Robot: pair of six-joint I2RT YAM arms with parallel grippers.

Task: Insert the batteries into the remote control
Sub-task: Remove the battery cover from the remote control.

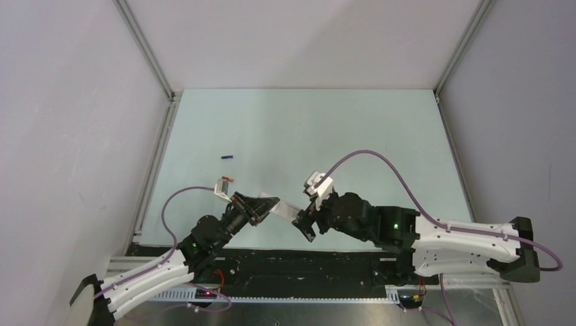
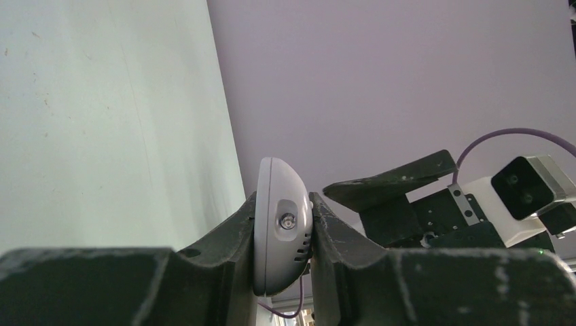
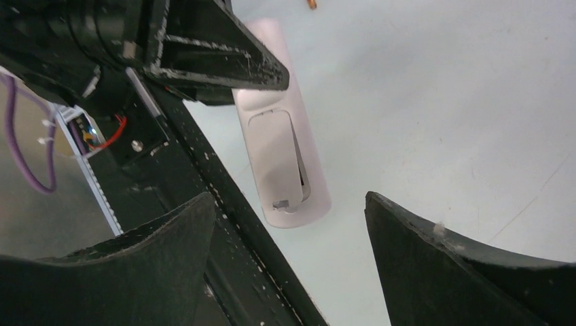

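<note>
My left gripper [image 1: 267, 204] is shut on the white remote control [image 1: 286, 209] and holds it above the table's near edge. In the left wrist view the fingers [image 2: 234, 234] clamp its rounded end [image 2: 282, 224]. In the right wrist view the remote [image 3: 282, 159] shows its back with the battery bay. My right gripper [image 1: 303, 221] is open and empty, with its jaws either side of the remote's free end and not touching it. The dark blue battery [image 1: 227, 157] lies on the table at the far left. The red-orange battery [image 1: 228, 180] lies nearer, and its tip shows in the right wrist view [image 3: 312, 5].
My small white left wrist camera shows beside the red-orange battery, just left of my left gripper. The black rail at the table's near edge [image 1: 306, 257] runs under both grippers. Grey walls close in the pale table [image 1: 306, 129] on three sides.
</note>
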